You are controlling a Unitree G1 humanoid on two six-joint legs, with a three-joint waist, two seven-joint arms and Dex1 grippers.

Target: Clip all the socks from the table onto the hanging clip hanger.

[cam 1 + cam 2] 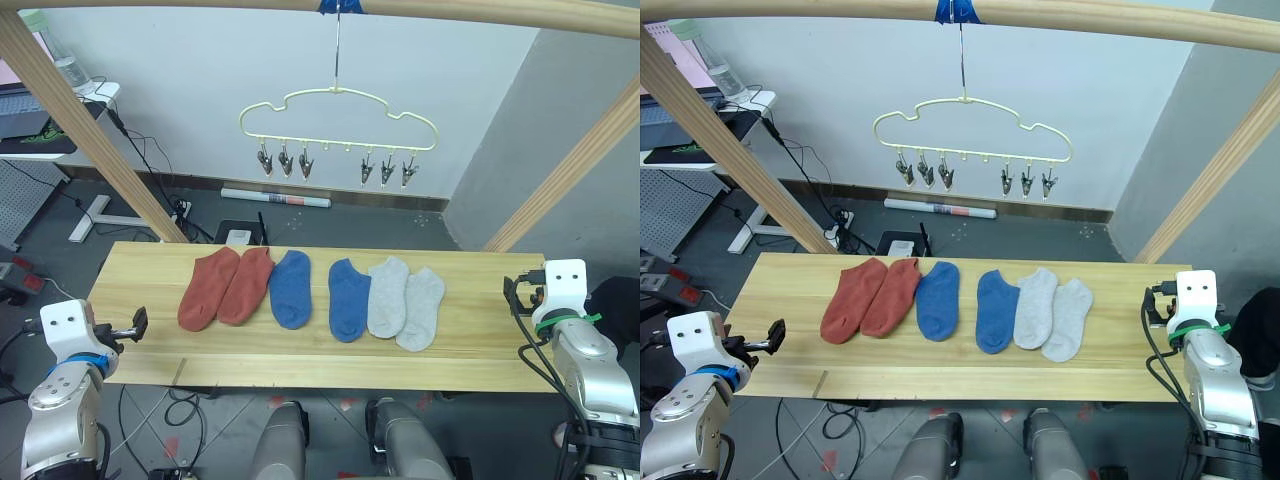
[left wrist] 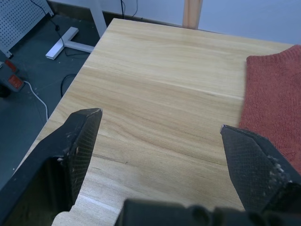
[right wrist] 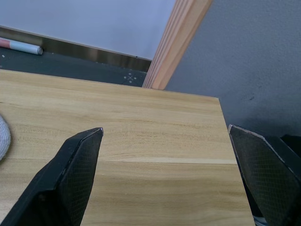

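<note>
Nothing clipped yet: all six socks (image 1: 310,290) lie on the surface (image 1: 480,350), the clip hanger (image 1: 338,125) hangs bare, both jaws wide open.

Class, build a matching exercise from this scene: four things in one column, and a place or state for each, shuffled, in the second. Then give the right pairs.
Things:
1. rust-red socks
2. light grey socks
3. clip hanger
4. left gripper

Places or states:
A. hanging above the table, clips empty
B. robot's right end of the sock row
C. open, over bare wood
D. robot's left end of the sock row

Pairs: 1-D, 2-B, 3-A, 4-C
</note>
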